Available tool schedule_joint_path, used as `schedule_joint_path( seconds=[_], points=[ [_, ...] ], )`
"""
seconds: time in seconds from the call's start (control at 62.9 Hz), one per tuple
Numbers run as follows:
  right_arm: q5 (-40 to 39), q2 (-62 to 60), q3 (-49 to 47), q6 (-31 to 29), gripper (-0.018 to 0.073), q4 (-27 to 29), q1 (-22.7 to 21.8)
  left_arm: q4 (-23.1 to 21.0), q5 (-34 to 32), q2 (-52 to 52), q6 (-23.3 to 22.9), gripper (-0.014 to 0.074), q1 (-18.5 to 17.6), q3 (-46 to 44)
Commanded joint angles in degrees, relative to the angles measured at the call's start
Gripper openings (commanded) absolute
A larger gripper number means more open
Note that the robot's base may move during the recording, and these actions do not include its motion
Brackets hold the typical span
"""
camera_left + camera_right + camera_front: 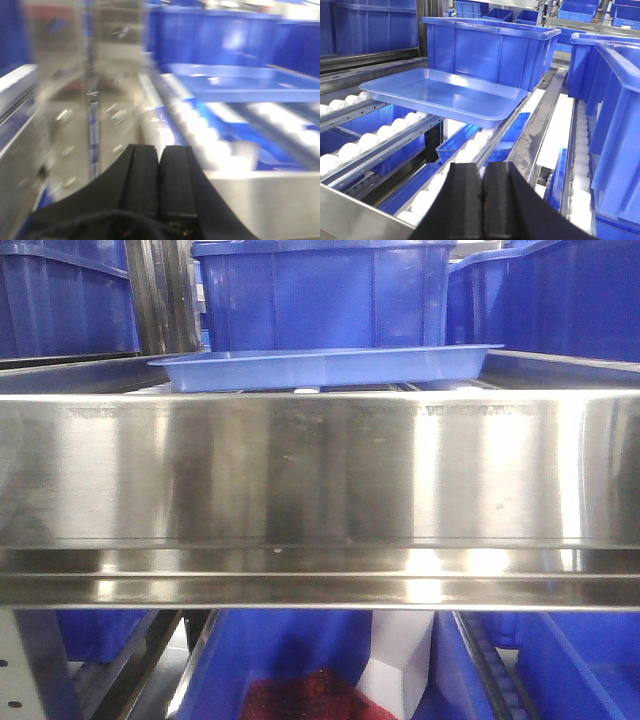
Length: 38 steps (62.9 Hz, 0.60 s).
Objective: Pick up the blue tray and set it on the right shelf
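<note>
The blue tray (330, 368) lies flat on the white rollers of the right shelf (320, 470), just behind its wide steel front lip. In the right wrist view the blue tray (445, 95) is empty and sits ahead and left of my right gripper (483, 165), which is shut on nothing and hovers over the shelf's front lip (350, 212). The left wrist view is blurred. My left gripper (160, 148) is shut and empty there, with the blue tray (240, 82) ahead to its right and the steel lip (270, 200) below.
A deep blue bin (490, 47) stands right behind the tray, and another deep bin (615, 100) fills the lane to the right. White rollers (370, 137) run along the lanes. A metal upright (160, 295) rises at back left. Below the shelf is a bin with red contents (310, 695).
</note>
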Motion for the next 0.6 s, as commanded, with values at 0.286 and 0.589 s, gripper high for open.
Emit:
schedule_joint_path(
  seconds=[0.286, 0.589],
  points=[
    [-5.28, 0.48, -1.39, -0.54, 0.0057, -0.98, -0.27, -1.11, -25.24, -1.41, 0.22, -0.0048, 5.42, 12.91],
    [-5.11, 0.48, -1.39, -0.54, 0.0057, -0.98, -0.27, -1.11, -26.11, -1.41, 0.22, -0.0049, 5.75, 13.09]
  ],
)
